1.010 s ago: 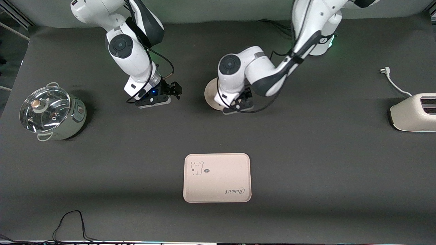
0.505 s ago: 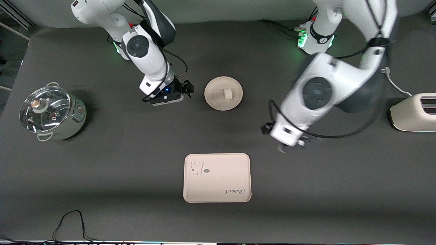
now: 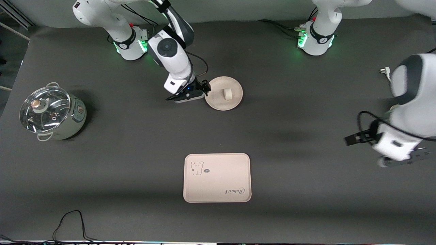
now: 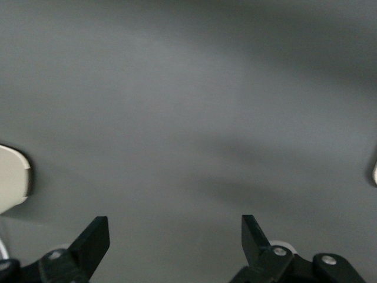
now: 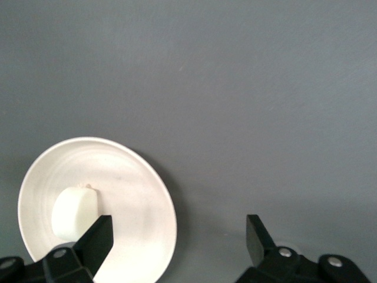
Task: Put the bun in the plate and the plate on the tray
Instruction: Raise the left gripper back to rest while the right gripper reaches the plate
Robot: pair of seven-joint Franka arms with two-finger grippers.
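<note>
The bun (image 3: 227,94) lies in the round plate (image 3: 218,100), which sits on the table farther from the front camera than the tray (image 3: 217,177). My right gripper (image 3: 205,87) is open and well above the plate's rim on the side toward the right arm's end. In the right wrist view the gripper (image 5: 177,236) straddles the rim of the plate (image 5: 138,194), with one finger over the plate next to the bun (image 5: 73,212). My left gripper (image 3: 351,139) is open and empty over bare table near the left arm's end, as the left wrist view (image 4: 175,233) shows.
A glass-lidded pot (image 3: 51,112) stands at the right arm's end. A white plug and cord (image 3: 385,71) lie at the left arm's end, where the left arm hides what is beneath it. A cream rounded object (image 4: 12,180) shows at the edge of the left wrist view. A black cable (image 3: 71,221) lies by the front edge.
The left arm has swung away from the plate toward its own end of the table, leaving the bun in the plate. The right gripper has moved across to the plate's rim.
</note>
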